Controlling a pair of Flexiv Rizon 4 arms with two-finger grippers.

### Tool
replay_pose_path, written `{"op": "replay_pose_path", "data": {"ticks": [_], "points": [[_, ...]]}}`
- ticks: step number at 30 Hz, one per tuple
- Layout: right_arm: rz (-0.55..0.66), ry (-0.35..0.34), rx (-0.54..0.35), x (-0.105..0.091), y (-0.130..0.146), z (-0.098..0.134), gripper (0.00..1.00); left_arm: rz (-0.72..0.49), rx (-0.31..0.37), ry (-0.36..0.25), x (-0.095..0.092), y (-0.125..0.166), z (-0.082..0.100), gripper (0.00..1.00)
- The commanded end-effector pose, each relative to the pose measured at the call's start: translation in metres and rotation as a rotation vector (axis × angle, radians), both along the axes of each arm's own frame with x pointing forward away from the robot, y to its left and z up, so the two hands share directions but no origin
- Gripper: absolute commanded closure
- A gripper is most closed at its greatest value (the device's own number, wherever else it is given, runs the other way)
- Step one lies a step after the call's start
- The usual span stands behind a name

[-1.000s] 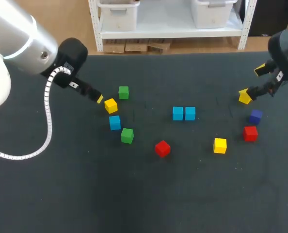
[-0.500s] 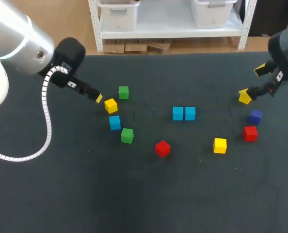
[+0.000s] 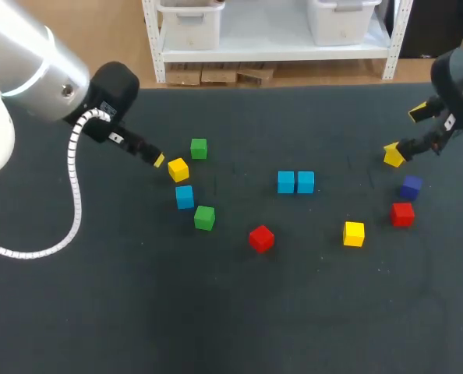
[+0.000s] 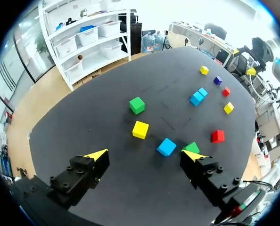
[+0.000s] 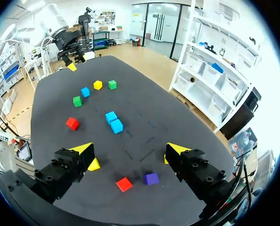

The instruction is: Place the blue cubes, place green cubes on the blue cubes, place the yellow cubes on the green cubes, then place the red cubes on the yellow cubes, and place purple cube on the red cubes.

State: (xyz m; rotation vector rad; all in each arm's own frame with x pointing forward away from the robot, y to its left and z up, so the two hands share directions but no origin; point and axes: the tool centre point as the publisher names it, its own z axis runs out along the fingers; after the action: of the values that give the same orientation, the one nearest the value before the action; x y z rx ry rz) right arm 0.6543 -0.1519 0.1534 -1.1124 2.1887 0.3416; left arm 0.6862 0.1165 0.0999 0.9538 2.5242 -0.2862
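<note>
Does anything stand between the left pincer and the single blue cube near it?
Nothing visible does. The blue cube lies ahead of the open left pincer. A yellow cube and a green cube lie close beside it.

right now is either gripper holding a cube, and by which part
Nothing is held: the left gripper and the right gripper are both open, no cube between their fingers.

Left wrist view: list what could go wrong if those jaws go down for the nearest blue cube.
1. The blue cube lies close between a yellow cube and a green cube; the open left jaws could well knock either aside.
2. In the head view the yellow cube lies nearest the jaws, so a low approach might push it into the blue one.
</note>
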Motion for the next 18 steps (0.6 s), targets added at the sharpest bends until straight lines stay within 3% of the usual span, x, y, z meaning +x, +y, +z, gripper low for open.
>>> {"op": "replay_pose_path", "data": {"ticks": [1, 9, 18], "points": [[-0.001, -0.002, 0.001, -0.001, 0.000, 0.000, 0.00, -0.002, 0.082, 0.006, 0.001, -0.016, 0.004, 0.00], [-0.001, -0.002, 0.001, -0.001, 0.000, 0.000, 0.00, -0.029, 0.166, 0.007, -0.001, -0.027, 0.004, 0.00], [-0.001, -0.002, 0.001, -0.001, 0.000, 0.000, 0.00, -0.066, 0.214, 0.027, -0.002, -0.036, 0.001, 0.00]]}}
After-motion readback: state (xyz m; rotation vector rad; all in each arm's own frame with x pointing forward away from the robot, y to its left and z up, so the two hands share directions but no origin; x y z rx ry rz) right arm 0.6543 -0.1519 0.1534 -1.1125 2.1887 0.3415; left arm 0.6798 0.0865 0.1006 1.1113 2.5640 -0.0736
